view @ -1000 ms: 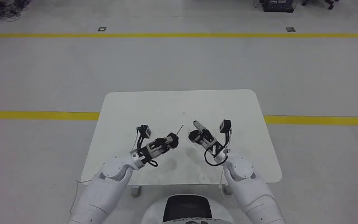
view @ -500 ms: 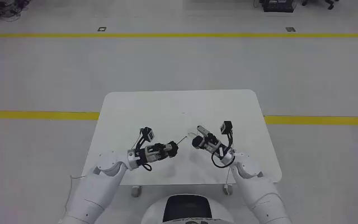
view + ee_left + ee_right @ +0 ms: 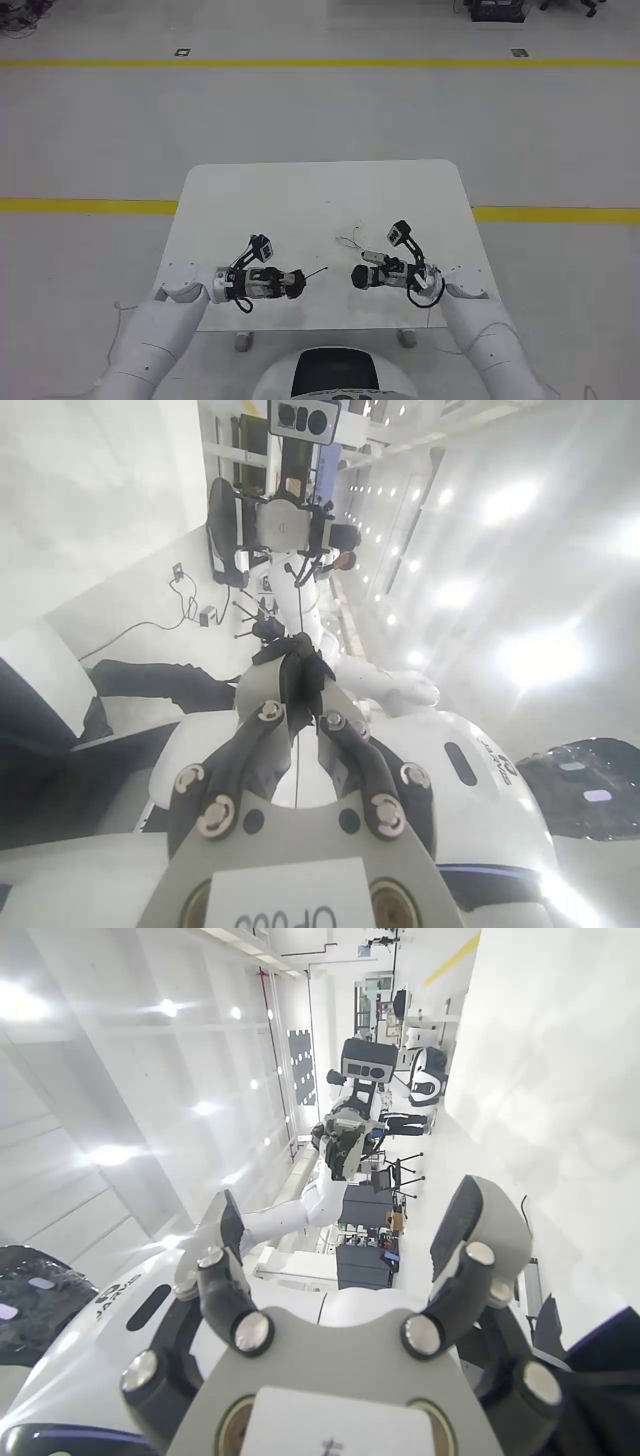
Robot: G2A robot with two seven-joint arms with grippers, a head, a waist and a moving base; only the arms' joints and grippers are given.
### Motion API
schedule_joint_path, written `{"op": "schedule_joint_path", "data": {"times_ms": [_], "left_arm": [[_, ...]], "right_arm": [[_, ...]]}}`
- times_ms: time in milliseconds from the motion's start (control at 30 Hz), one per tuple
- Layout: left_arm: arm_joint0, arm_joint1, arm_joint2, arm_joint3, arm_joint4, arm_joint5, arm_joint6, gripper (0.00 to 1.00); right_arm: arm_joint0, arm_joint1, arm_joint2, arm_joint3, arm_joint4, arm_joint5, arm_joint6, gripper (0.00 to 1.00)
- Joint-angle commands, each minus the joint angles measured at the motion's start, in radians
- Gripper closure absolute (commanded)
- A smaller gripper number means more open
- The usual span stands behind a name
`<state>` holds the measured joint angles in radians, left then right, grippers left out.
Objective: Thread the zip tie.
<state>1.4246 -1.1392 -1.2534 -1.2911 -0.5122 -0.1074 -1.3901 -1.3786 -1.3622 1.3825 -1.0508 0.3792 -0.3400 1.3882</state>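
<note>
Near table [image 3: 300, 200] edge: left hand [image 3: 300, 282] with zip tie [image 3: 316, 272], right hand [image 3: 356, 277] apart

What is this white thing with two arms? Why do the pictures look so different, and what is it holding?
It is a robot with two arms, and each arm ends in a gripper, a simple hand with two fingers. One picture looks down from a camera above the arms onto a white table. The other two come from little cameras on the wrists, so the room looks tipped over. The left gripper is pinched shut on a thin black zip tie. The right gripper is open and holds nothing. A thin curly strand lies on the table, too small to tell what it is.
</note>
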Motion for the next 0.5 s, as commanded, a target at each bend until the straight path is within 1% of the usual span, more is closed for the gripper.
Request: {"op": "schedule_joint_path", "data": {"times_ms": [0,67,100,133,200,267,300,333,367,467], "left_arm": [[0.000,0.000,0.000,0.000,0.000,0.000,0.000,1.00],[0.003,0.000,0.012,-0.009,0.012,0.006,0.016,1.00],[0.004,0.000,0.025,-0.015,0.020,0.016,0.015,1.00],[0.001,0.000,0.040,-0.016,0.014,0.033,0.001,1.00],[-0.007,-0.001,0.072,-0.017,0.003,0.052,0.000,1.00],[-0.022,0.001,0.110,-0.015,0.013,0.063,0.000,1.00],[-0.028,0.002,0.127,-0.013,0.020,0.066,0.000,1.00],[-0.040,0.003,0.136,-0.012,0.037,0.053,0.000,1.00],[-0.045,0.005,0.137,-0.007,0.046,0.038,0.002,1.00],[-0.045,0.005,0.137,-0.007,0.046,0.038,0.002,1.00]], "right_arm": [[0.000,0.000,0.000,0.000,0.000,0.000,0.000,0.00],[-0.002,0.000,-0.004,-0.004,0.003,0.004,-0.005,0.00],[-0.003,0.001,-0.008,-0.003,0.000,0.014,-0.006,0.00],[0.002,0.003,-0.011,0.000,0.000,0.022,0.000,0.00],[0.007,0.006,-0.050,-0.006,0.033,0.036,0.002,0.00],[0.020,0.019,-0.090,-0.003,0.046,0.044,0.002,0.00],[0.025,0.027,-0.111,0.001,0.036,0.042,0.002,0.00],[0.029,0.033,-0.115,0.009,0.032,0.036,0.002,0.00],[0.029,0.033,-0.115,0.009,0.032,0.036,0.002,0.00],[0.029,0.033,-0.115,0.009,0.032,0.036,0.002,0.00]]}}
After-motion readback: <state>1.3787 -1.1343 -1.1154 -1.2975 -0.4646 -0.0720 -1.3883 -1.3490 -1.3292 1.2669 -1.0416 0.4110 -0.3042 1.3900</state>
